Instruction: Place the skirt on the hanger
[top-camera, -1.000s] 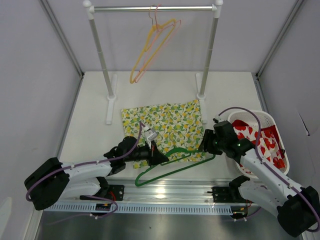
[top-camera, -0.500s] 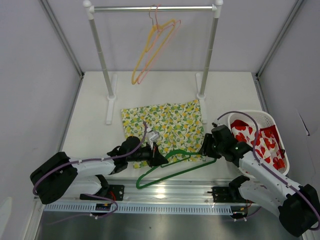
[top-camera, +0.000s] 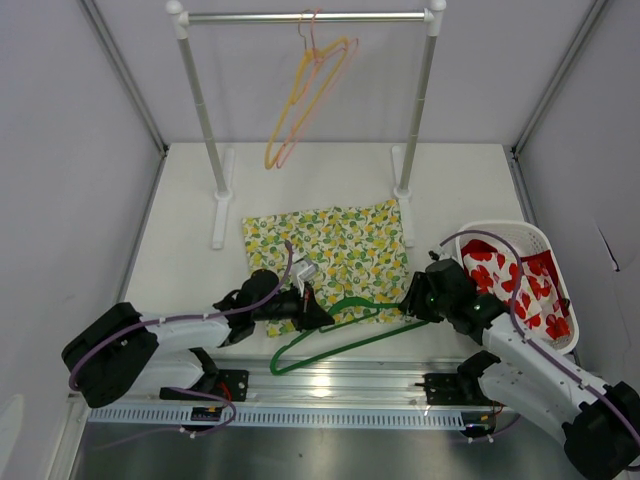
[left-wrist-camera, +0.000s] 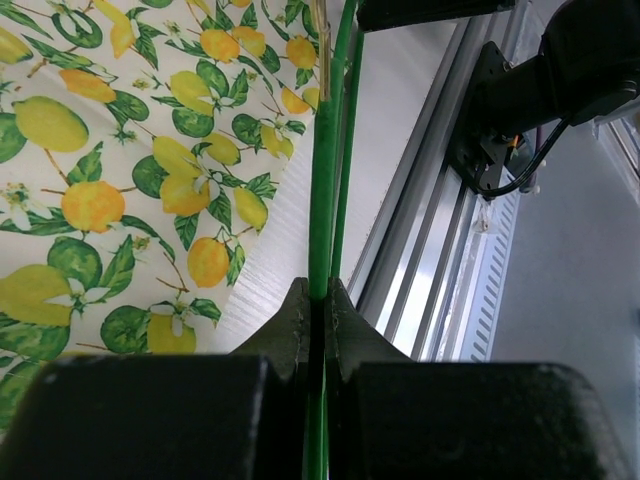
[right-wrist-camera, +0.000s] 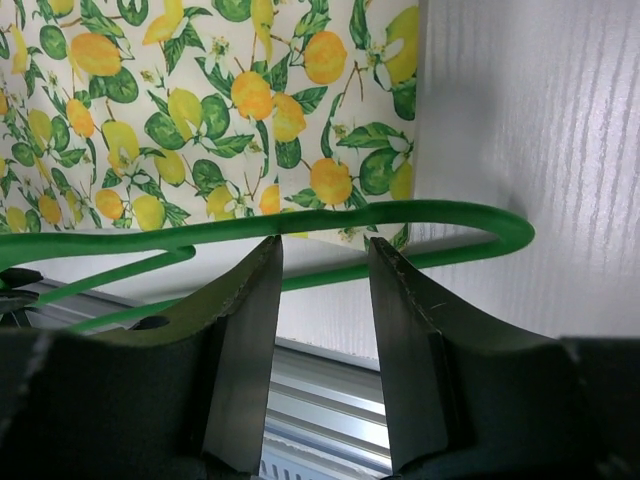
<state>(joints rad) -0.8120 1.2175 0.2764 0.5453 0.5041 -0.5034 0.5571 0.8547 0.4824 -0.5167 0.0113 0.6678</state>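
**While the Skirt Is Lying Flat, a Green Hanger Is Being Gripped at Its Near Edge**

Where the table (top-camera: 190, 250) is being taken as a clock face in the top view, the skirt (top-camera: 325, 250), printed with lemons, is being shown spread flat around the centre. The green hanger (top-camera: 345, 335) is being laid across the skirt's 6 o'clock hem, partly on the cloth and partly on the bare table.

At about 7 o'clock of the skirt, the hanger's wire is being pinched by the left gripper (top-camera: 315, 318), its fingers being pressed tight together on it. At about 4 o'clock, the hanger's bar just short of its curved end is being approached by the right gripper (top-camera: 412, 295). Its fingers (right-wrist-camera: 240, 340) are being held apart, with the wire running across the gap from one to the other.

Farther out, at 3 o'clock, red-and-white cloth (top-camera: 530, 290) is being held in a white basket (top-camera: 500, 227). At 12 o'clock, yellow and pink hangers (top-camera: 305, 95) are being carried on the rack (top-camera: 305, 17).
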